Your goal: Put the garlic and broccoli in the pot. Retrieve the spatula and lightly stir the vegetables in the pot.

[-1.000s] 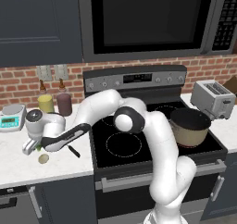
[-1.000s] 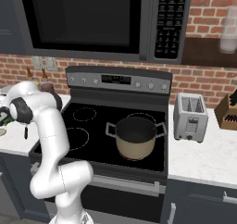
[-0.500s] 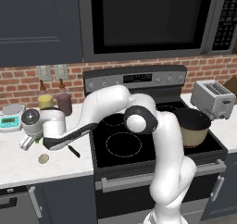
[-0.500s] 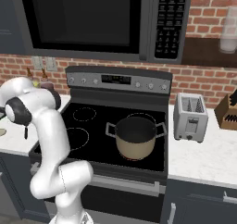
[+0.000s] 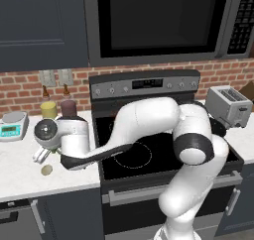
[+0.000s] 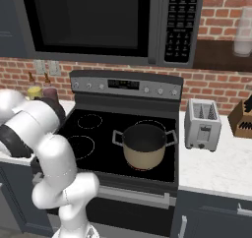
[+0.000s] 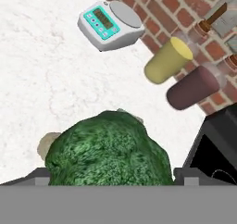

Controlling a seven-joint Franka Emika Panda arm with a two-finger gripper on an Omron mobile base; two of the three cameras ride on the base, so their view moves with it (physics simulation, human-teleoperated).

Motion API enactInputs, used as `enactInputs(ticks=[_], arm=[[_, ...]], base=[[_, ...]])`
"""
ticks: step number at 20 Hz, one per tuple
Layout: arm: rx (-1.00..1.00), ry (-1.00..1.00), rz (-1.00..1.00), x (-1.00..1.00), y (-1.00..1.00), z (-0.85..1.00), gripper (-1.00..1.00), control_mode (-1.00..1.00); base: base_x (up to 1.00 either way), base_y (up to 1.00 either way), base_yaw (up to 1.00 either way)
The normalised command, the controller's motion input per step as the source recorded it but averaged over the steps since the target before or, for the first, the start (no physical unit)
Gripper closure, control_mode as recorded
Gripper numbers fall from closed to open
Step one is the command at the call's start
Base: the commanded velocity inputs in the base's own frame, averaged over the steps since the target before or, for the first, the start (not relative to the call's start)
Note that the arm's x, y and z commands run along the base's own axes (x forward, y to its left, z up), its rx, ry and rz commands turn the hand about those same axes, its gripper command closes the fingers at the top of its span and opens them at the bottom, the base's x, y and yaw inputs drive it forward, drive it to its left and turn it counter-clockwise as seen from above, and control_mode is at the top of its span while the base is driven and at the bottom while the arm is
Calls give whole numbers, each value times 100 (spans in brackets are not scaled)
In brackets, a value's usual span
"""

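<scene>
Broccoli (image 7: 109, 149): on the white counter (image 7: 46, 79), between the spread gripper (image 7: 111, 174) tips. Garlic (image 7: 46, 144): just beside it. Pot (image 6: 143, 146): on the stove (image 6: 98, 133).

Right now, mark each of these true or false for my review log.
1. The pot sits on the stove. True.
2. The broccoli lies in the pot. False: it lies on the white counter, close under the hand.
3. The garlic rests on the counter. True.
4. The kitchen scale stands on the stovetop. False: it stands on the counter by the brick wall.
5. The toaster is right of the stove. True.
</scene>
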Motion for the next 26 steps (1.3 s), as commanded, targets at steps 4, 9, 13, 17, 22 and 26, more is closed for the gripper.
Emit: enactInputs(ticks=[4,9,13,17,22,26], arm=[[9,1,-9,-50,-100,65,100,-100],[17,10,-15,-33,-100,71,100,-100],[20,16,-18,-18,-100,64,100,-100],[24,11,-19,-21,-100,41,100,-100],[21,8,-18,-19,-100,35,100,-100],[17,7,-19,-13,-100,30,100,-100]], base=[[0,0,0],[0,0,0],[0,0,0],[0,0,0],[0,0,0],[0,0,0]])
